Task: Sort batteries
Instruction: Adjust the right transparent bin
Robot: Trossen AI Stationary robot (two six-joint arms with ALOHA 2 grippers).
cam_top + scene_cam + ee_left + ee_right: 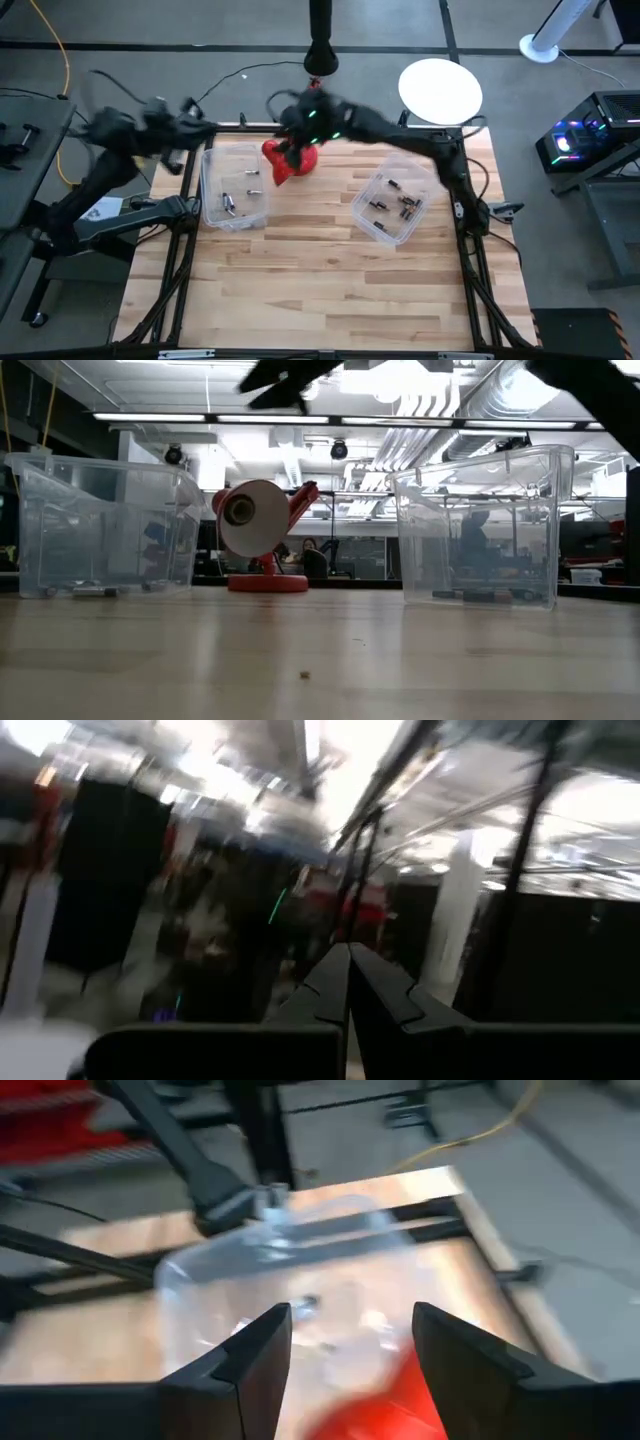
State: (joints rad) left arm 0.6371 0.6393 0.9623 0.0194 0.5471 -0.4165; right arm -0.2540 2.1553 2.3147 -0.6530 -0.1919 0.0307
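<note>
Two clear plastic bins stand on the wooden table. The left bin (235, 187) holds a few small dark batteries (230, 205) on its floor. The right bin (393, 207) holds several batteries (402, 203). They also show low in both bins in the low view (95, 591) (480, 596). My right gripper (350, 1330) is open and empty, high above the red scoop-like object (290, 160) between the bins, and faces the left bin (290, 1270). My left gripper (348, 975) is shut and empty, raised beyond the left bin's far-left corner (198, 128).
The red object (262, 525) stands on a round red base near the table's far edge, its white round face toward the near side. A white round disc (440, 90) lies beyond the far right corner. The table's near half is bare wood (320, 290).
</note>
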